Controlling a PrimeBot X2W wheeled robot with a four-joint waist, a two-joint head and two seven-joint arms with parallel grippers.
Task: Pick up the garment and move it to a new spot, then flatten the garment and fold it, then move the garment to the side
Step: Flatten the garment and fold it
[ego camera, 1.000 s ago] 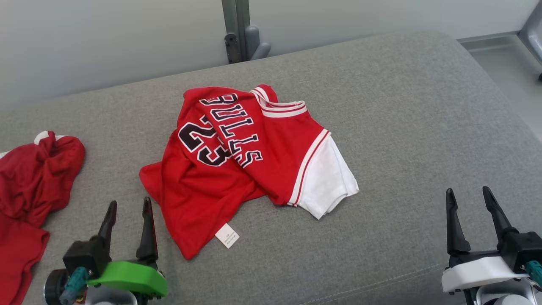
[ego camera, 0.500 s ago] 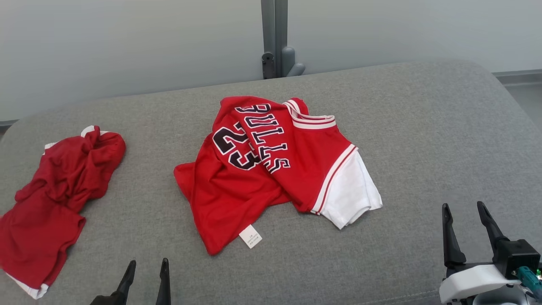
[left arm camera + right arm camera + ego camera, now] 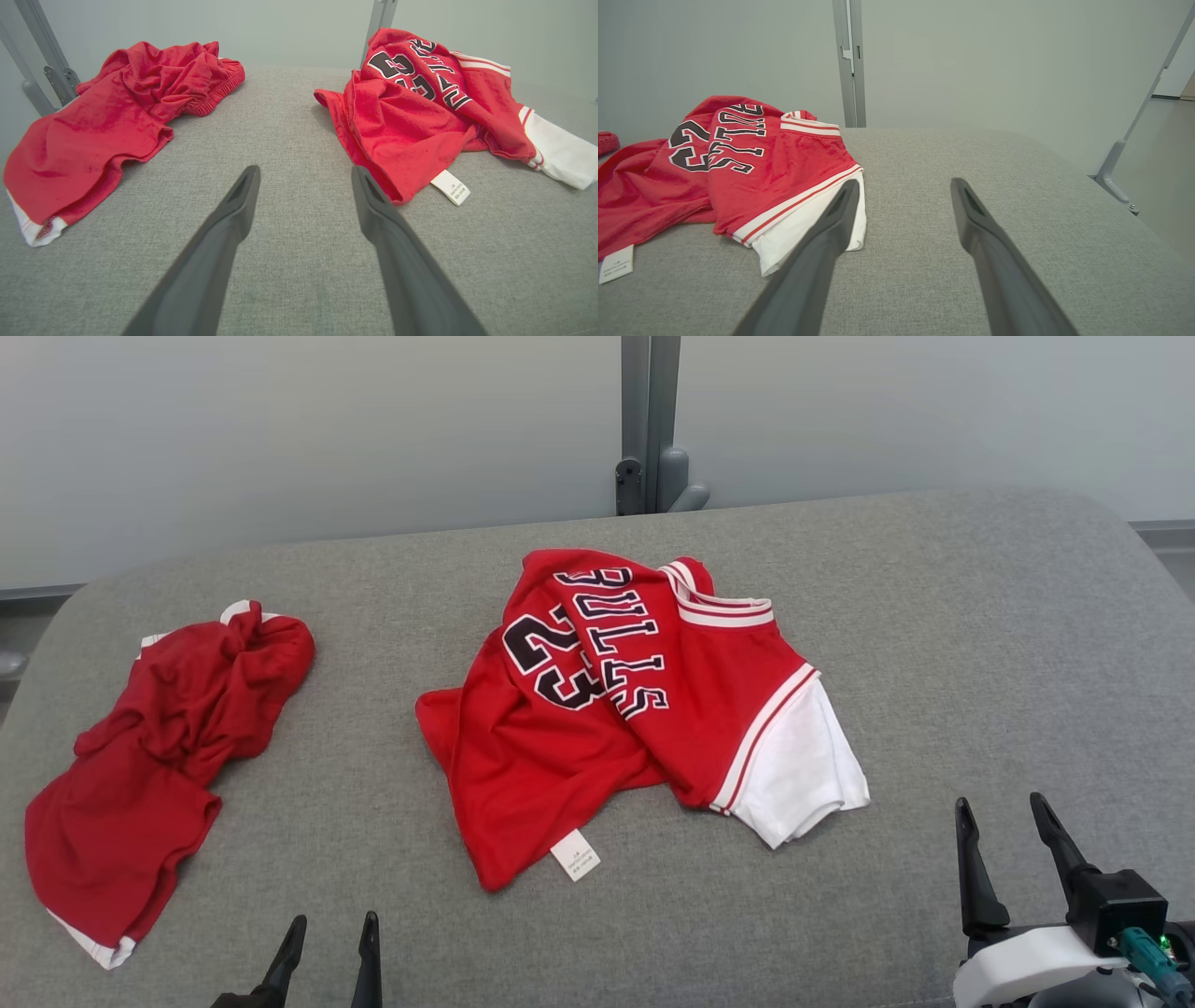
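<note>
The garment, a red jersey with black "BULLS 23" lettering, a white sleeve and a white label, lies crumpled in the middle of the grey cushion. My left gripper is open at the bottom edge, short of the jersey's near left hem, nothing between its fingers. In the left wrist view the jersey sits just right of the open left gripper. My right gripper stands open at the lower right, apart from the white sleeve. From the right wrist, the jersey lies left of the open right gripper.
A second crumpled red garment with white trim lies at the cushion's left end, also seen from the left wrist. A grey metal post stands behind the cushion against a pale wall. The cushion's right edge rounds off toward the floor.
The head camera has swung left, so the whole picture shifted right and more of the second red garment shows. Only the left gripper's fingertips now show at the bottom edge. Both garments lie as before.
</note>
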